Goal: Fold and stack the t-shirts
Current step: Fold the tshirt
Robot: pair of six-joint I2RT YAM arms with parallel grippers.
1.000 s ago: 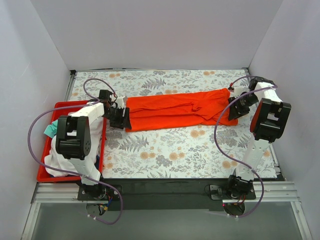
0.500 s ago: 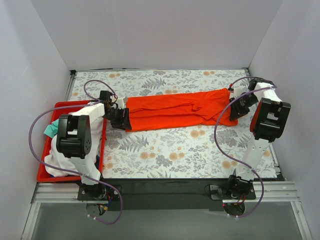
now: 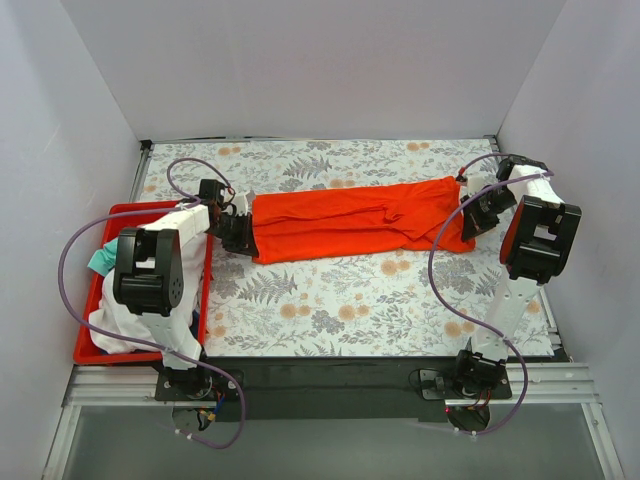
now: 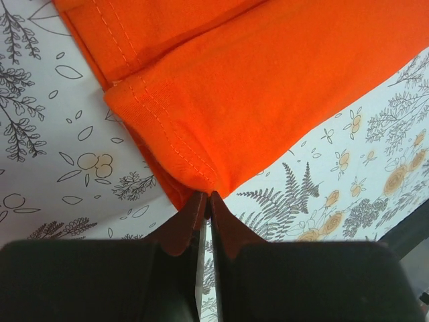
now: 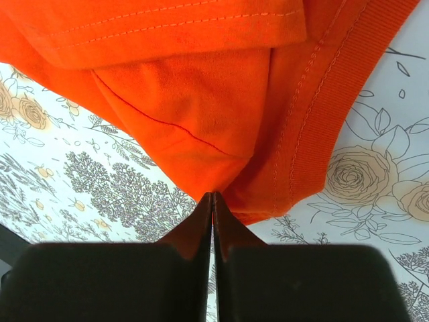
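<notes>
Lying in the red bin (image 3: 206,285) at near left, white and teal shirts (image 3: 115,325) are seen only from above. Farther back, the orange shirt (image 3: 350,220) is stretched along the tabletop (image 3: 330,300). The left hand (image 4: 204,196) and right hand (image 5: 212,196) are shown by the wrist views pinched closed on its ends.

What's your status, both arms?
Left gripper shut on orange t-shirt; right gripper shut on opposite end. Shirt stretched between them over table. Red bin at left, not obstructing.
</notes>
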